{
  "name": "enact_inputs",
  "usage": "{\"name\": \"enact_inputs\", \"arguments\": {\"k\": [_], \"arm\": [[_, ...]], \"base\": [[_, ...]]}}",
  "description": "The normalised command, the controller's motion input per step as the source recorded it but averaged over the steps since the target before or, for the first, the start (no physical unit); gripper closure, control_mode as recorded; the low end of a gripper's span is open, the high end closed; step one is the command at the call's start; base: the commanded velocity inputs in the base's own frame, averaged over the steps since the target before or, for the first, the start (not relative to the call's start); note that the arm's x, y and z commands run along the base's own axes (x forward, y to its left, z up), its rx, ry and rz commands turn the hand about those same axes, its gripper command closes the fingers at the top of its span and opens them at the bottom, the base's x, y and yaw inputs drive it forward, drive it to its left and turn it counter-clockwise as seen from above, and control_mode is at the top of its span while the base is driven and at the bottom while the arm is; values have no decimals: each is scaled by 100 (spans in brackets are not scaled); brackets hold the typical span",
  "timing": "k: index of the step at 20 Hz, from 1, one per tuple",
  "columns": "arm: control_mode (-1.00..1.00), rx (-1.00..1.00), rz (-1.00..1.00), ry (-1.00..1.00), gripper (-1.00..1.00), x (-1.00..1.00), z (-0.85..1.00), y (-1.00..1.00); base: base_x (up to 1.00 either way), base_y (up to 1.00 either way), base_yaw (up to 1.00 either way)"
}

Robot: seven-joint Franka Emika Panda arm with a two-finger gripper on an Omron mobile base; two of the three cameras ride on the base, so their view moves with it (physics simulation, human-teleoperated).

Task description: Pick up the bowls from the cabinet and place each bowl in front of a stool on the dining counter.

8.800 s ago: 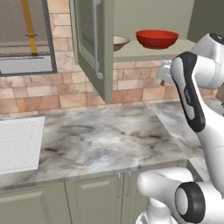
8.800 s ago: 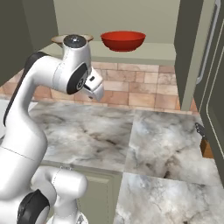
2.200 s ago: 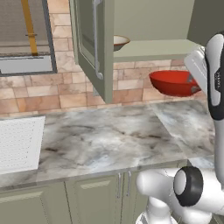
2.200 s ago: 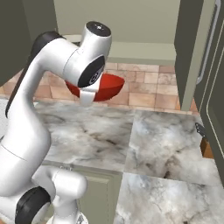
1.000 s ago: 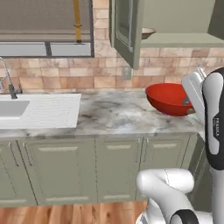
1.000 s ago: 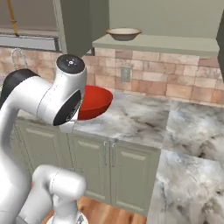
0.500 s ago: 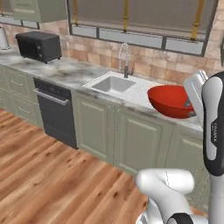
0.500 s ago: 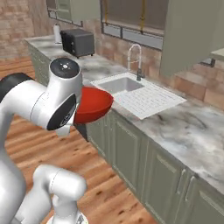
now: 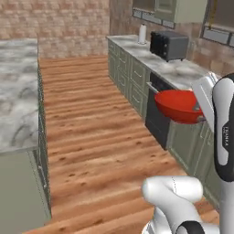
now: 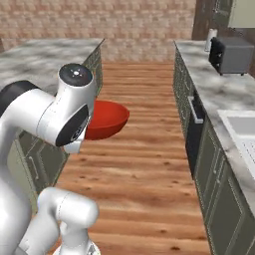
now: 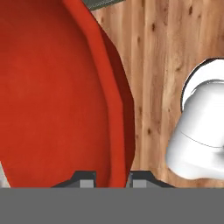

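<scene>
"FRANKA" is read on the arm. The red bowl (image 11: 57, 92) is gripped at its rim by the end effector (image 11: 113, 177), above wooden floor (image 9: 96, 137); a toaster oven (image 9: 169, 45) is seen on the side tabletop (image 9: 176, 68).

Bowl (image 9: 177, 105) in pincer (image 11: 112, 177) above floor (image 9: 96, 137), dining counter (image 9: 16, 91) left, toaster oven (image 9: 168, 45) on right counter

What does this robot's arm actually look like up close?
The arm is glossy white, built of rounded tube-like segments joined by dark grey bands, with a dark round cap on one joint. Small dark lettering runs down one link. Its fingers are small, dark and blocky.
</scene>
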Motion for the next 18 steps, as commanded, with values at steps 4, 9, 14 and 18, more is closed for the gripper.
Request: {"name": "enact_inputs", "arguments": {"k": [4, 9, 14, 18], "arm": [[100, 0, 0, 0, 100, 0, 0, 0], [100, 0, 0, 0, 100, 0, 0, 0], [100, 0, 0, 0, 100, 0, 0, 0], [100, 0, 0, 0, 100, 0, 0, 0]], "base": [[-21, 44, 97], [95, -37, 35], [100, -96, 22], [100, -100, 20]]}}
